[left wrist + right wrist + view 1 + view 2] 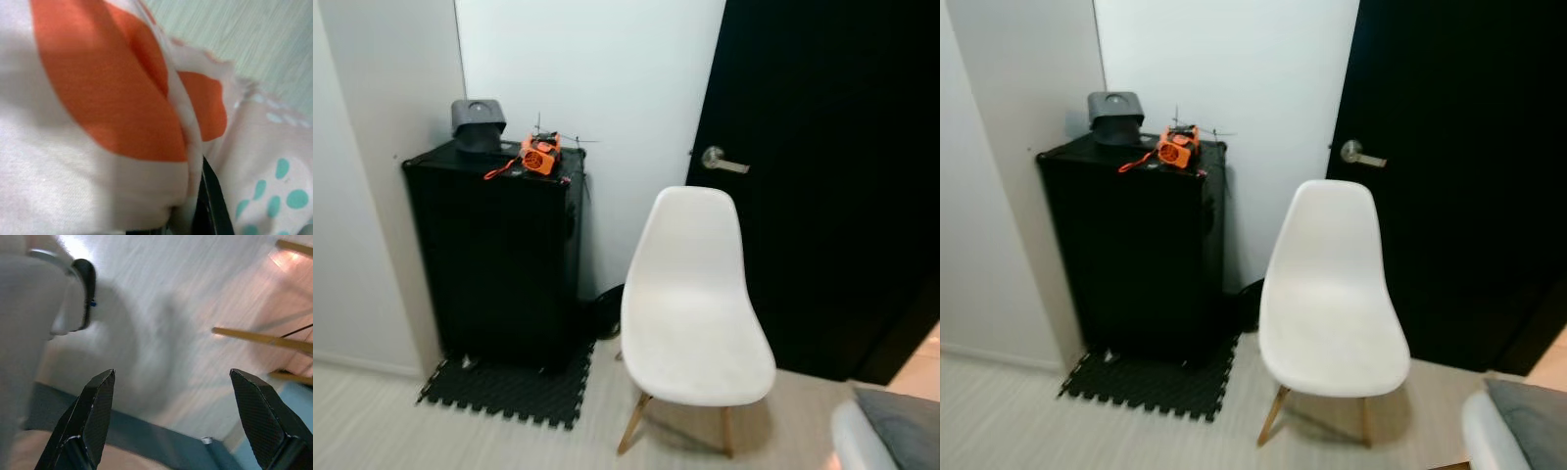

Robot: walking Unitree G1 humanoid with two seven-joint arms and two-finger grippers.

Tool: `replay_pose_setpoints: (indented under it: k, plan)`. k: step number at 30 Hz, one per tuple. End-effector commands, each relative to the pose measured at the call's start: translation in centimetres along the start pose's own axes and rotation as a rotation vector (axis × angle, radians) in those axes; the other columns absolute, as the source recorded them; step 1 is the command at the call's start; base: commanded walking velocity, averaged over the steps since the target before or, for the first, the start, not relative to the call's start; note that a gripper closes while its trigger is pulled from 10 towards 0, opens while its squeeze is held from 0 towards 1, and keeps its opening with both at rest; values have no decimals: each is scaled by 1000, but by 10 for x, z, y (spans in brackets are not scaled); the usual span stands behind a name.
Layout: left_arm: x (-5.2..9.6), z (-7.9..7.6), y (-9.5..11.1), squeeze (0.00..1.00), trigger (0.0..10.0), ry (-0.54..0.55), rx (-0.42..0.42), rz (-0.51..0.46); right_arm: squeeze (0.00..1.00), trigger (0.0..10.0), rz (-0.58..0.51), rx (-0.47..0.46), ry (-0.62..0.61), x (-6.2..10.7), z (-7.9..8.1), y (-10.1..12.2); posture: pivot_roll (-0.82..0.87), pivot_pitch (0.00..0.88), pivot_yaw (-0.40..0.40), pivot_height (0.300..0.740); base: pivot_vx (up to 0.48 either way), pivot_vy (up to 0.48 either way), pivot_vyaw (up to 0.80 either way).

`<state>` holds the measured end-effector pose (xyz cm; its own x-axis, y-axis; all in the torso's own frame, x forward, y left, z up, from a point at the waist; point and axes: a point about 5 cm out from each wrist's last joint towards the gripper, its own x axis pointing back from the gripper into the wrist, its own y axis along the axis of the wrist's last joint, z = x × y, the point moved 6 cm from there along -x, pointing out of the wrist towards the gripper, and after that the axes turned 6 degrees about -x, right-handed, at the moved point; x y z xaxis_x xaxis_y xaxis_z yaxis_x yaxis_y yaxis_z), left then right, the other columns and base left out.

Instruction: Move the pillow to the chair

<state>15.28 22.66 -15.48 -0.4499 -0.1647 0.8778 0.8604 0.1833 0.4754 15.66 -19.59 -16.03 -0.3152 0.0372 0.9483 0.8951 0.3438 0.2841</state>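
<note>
Orange-patched pillow (122,98) seemingly pinched by left jaws; right gripper (176,401) jaws spread.

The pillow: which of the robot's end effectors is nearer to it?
Left. The left end effector is pressed into the orange-and-white pillow, its cloth folding over a finger. The right end effector hangs open above bare floor, touching nothing.
</note>
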Motion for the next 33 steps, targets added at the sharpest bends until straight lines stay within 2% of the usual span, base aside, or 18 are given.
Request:
replay_pose_setpoints:
  k: [1, 12, 22, 27, 33]
  plan:
    - [-1, -7, 4, 0, 10000, -21, -9, -7, 0, 10000, 1, 14, -4, 0, -3, -1, 13, 0, -57, 740, 0, 0, -769]
    - [0, -7, 0, 0, 10000, -17, -9, 8, 0, 10000, -2, -3, 3, 1, -4, -3, 8, 0, -55, 740, 0, 0, -769]
    - [-1, -5, 3, 0, 10000, -4, -3, 0, 0, 10000, -36, -19, 15, 0, 0, 5, 13, 0, -56, 740, 0, 0, -759]
    - [-1, -4, 3, 0, 10000, 5, 17, -5, 0, 10000, -52, -14, 20, 0, 1, 8, 16, 0, -55, 740, 0, 0, 0]
    - [0, 2, 1, 0, 10000, 32, 20, 0, 0, 10000, -53, -17, 24, 0, 3, 7, 18, 5, -55, 740, 439, 0, 0]
